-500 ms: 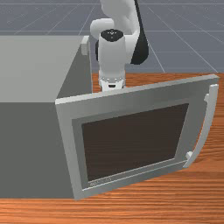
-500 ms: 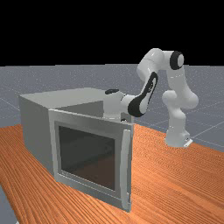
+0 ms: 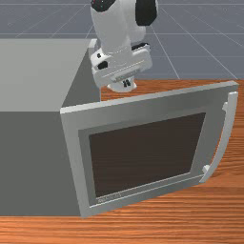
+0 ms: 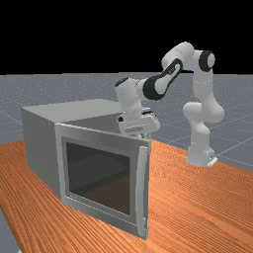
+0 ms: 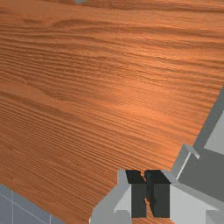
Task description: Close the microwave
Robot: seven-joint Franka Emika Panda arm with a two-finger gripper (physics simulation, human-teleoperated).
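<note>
"Where's the microwave [image 3: 31, 162]?"

"Front view's left, door [image 3: 147, 155] swung out. Likely light but stiff — I'd push near the handle [image 3: 231, 109]. My gripper [image 5: 148, 192] is pinched narrow, empty."

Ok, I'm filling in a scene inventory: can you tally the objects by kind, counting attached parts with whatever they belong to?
Grey box-shaped microwave, with its framed grey door and curved grey handle: 1
White and grey robot arm: 1
Orange-brown wooden table: 1
Total: 3
</note>
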